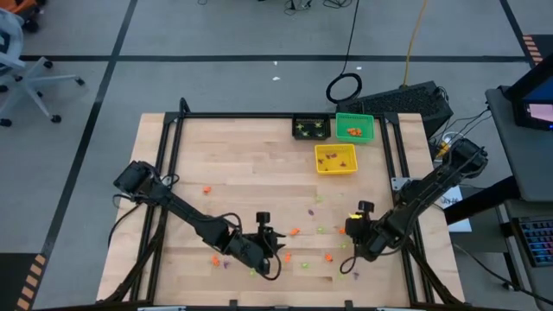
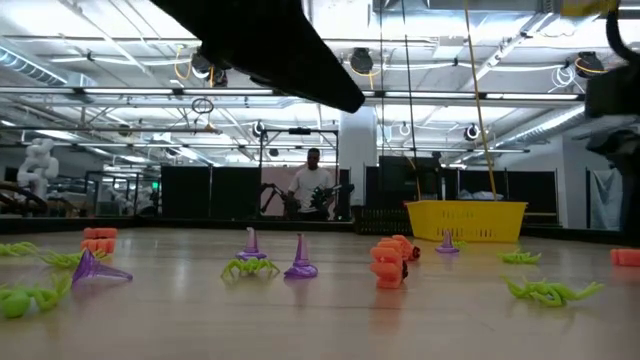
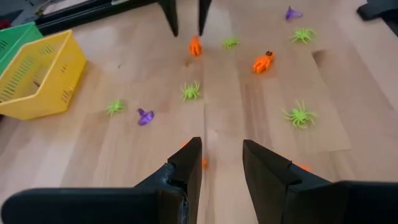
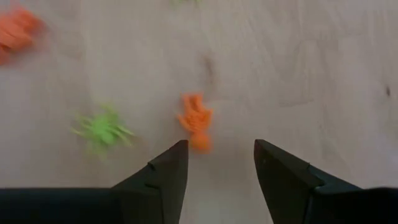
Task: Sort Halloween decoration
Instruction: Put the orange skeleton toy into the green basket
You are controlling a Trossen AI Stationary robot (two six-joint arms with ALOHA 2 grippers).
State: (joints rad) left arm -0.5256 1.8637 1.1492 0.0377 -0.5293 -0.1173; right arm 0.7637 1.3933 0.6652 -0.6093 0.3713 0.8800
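Small orange, purple and light-green Halloween trinkets lie scattered on the wooden table (image 1: 242,173). My left gripper (image 1: 278,255) stands open low over the near middle, fingers (image 3: 186,168) apart over bare wood, with orange bits (image 3: 203,163) beside them. My right gripper (image 1: 350,249) stands open at the near right. Just ahead of its fingertips (image 4: 168,168) lies an orange trinket (image 4: 196,121) flat on the table, and a green spider (image 4: 102,129) lies beside it. The right fingers also show in the left wrist view (image 3: 186,15), above an orange trinket (image 3: 195,45).
A black bin (image 1: 311,128), a green bin (image 1: 354,128) and a yellow bin (image 1: 335,158) stand at the far right of the table. Purple cones (image 2: 300,260) and green spiders (image 2: 548,290) lie near the front edge. A person (image 2: 313,185) stands in the room behind.
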